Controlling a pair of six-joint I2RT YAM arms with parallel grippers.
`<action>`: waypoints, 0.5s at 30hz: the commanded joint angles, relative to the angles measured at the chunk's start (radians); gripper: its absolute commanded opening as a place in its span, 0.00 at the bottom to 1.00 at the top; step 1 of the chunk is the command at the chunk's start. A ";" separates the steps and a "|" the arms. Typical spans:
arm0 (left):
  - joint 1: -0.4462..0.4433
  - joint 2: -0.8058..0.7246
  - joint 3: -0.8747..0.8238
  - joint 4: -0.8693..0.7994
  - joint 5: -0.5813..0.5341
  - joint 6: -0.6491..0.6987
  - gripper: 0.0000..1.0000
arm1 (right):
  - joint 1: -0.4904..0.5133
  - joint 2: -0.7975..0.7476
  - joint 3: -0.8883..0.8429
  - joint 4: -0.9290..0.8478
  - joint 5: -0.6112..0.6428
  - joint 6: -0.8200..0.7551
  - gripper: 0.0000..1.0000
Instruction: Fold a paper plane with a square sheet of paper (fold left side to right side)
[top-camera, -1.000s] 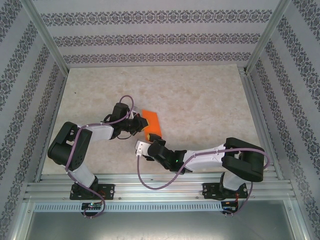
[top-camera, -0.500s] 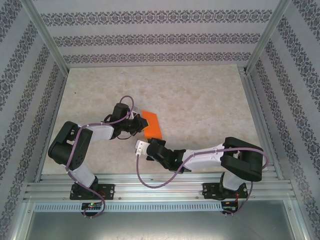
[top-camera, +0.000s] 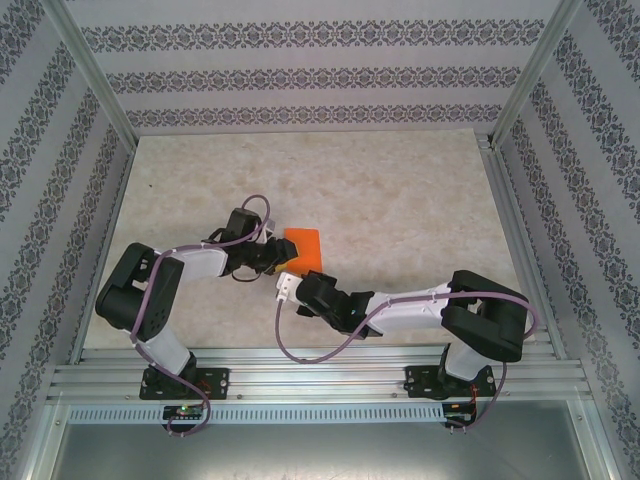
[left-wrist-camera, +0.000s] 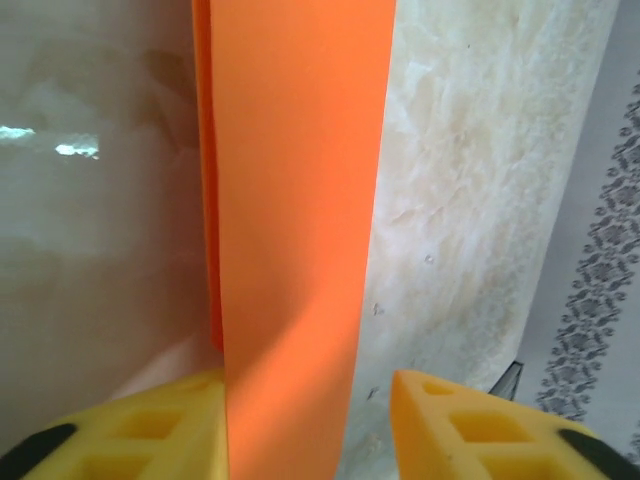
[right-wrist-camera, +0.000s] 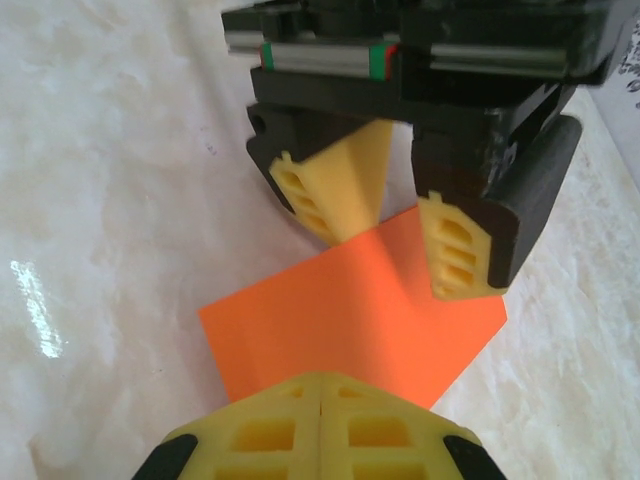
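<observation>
The sheet of paper (top-camera: 304, 250) lies mid-surface (top-camera: 400, 180); the left claw (top-camera: 279, 255) straddles its left edge, and the right claw (top-camera: 299, 283) sits at its near edge.

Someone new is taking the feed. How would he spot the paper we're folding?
Start at the pale marbled table, where the two arms meet. The sheet of paper lies there, the open left hand at its left edge and the shut right hand at its near edge. Nothing else is bright orange.

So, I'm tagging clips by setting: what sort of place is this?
Probably a lab test cell: two robot arms bolted to an aluminium rail, a table, patterned backdrop walls on a metal frame.
</observation>
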 joint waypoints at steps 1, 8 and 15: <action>0.053 -0.091 0.048 -0.186 -0.032 0.152 0.48 | -0.014 -0.013 0.027 -0.024 -0.051 0.046 0.00; 0.072 -0.068 0.058 -0.140 0.058 0.152 0.42 | -0.016 -0.022 0.019 -0.021 -0.045 0.040 0.09; 0.078 -0.101 0.050 -0.202 -0.028 0.183 0.50 | -0.188 -0.110 0.050 -0.150 -0.254 0.272 0.36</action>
